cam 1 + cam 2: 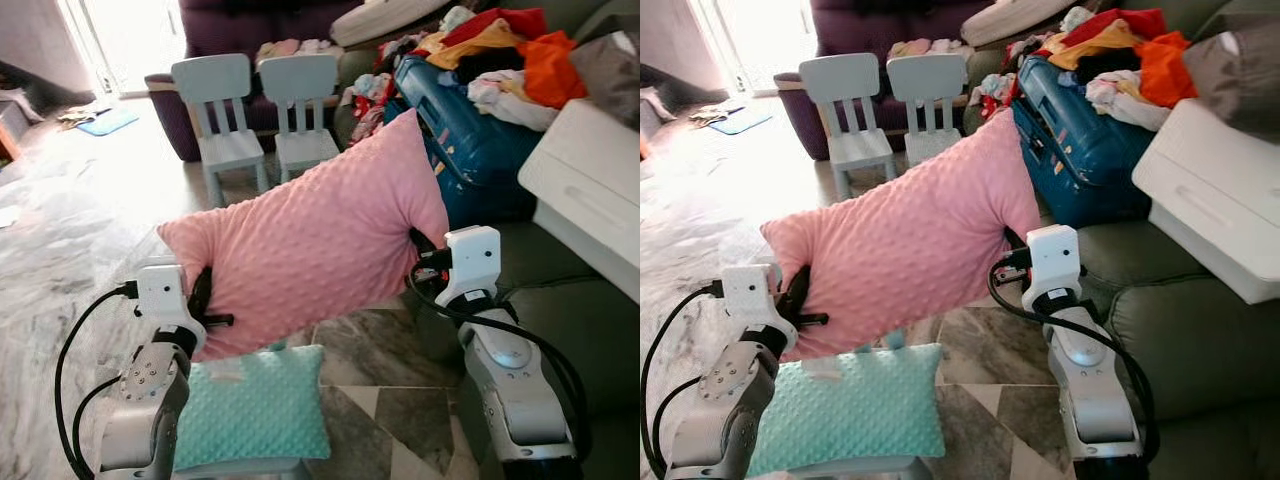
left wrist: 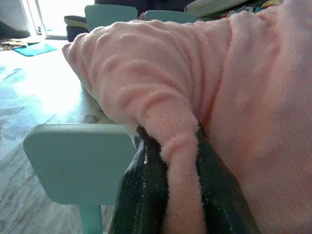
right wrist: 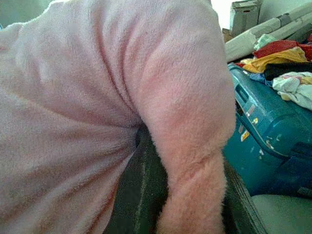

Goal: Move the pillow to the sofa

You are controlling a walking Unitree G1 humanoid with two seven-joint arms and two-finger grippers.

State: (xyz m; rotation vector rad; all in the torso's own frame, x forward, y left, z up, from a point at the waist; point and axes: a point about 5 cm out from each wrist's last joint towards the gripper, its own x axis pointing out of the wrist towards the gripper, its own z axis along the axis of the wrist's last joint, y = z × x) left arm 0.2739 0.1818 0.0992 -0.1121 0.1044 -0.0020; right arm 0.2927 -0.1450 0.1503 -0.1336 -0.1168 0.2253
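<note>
Two end effectors carry the pink dimpled plush pillow in the air before me. The left end effector pinches a fold at its lower left edge; the right end effector appears clamped on its right edge. Below lies a mint dimpled cushion; the grey-green sofa stands right.

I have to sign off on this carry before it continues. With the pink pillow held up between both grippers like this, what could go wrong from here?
1. The left gripper and right gripper each pinch only a fold of the pink pillow, so an edge could slip free.
2. The sofa is crowded by a blue suitcase, clothes and a white box, leaving only the near seat cushions clear.
3. The raised pillow hides part of the floor ahead, near two small chairs.
</note>
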